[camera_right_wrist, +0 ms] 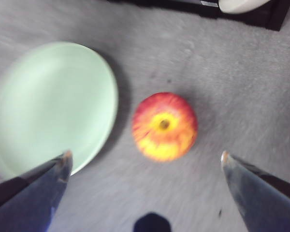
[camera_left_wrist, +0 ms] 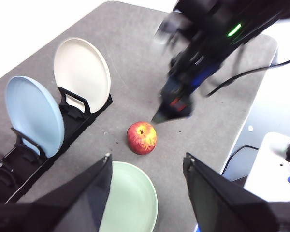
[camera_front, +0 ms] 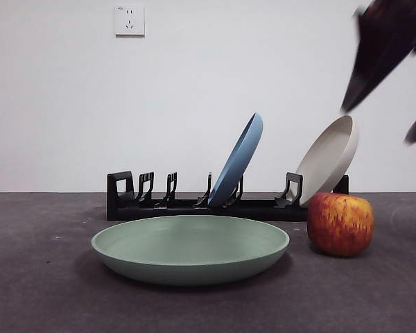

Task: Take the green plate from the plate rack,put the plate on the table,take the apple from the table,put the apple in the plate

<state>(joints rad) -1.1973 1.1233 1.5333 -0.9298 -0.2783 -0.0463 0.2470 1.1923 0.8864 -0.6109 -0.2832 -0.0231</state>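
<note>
We see the green plate [camera_front: 191, 248] lying flat on the bench [camera_front: 41, 291], in front of the rack [camera_front: 194, 205]. The apple [camera_front: 340, 223] stands on the bench just beside the plate, near the rack's end, not touching the plate as far as the wrist views show.

In the rack, a blue plate [camera_front: 237, 159] leans in a middle slot and a beige plate [camera_front: 329, 158] leans at the end nearest the apple. A wall socket [camera_front: 130, 20] sits high on the white wall behind.

The right gripper [camera_right_wrist: 145, 162] hangs above the apple, its jaws spread wide and holding nothing; in its wrist view the apple [camera_right_wrist: 165, 126] lies between the two jaw tips, with the green plate [camera_right_wrist: 53, 106] off to one side. In the front view we find this arm as a dark blurred shape at the upper corner over the apple.

The left gripper [camera_left_wrist: 147, 162] waits higher up, jaws half open and empty, looking down on the apple [camera_left_wrist: 141, 137], the green plate [camera_left_wrist: 130, 203], the rack [camera_left_wrist: 48, 145] and the right arm [camera_left_wrist: 193, 67].
</note>
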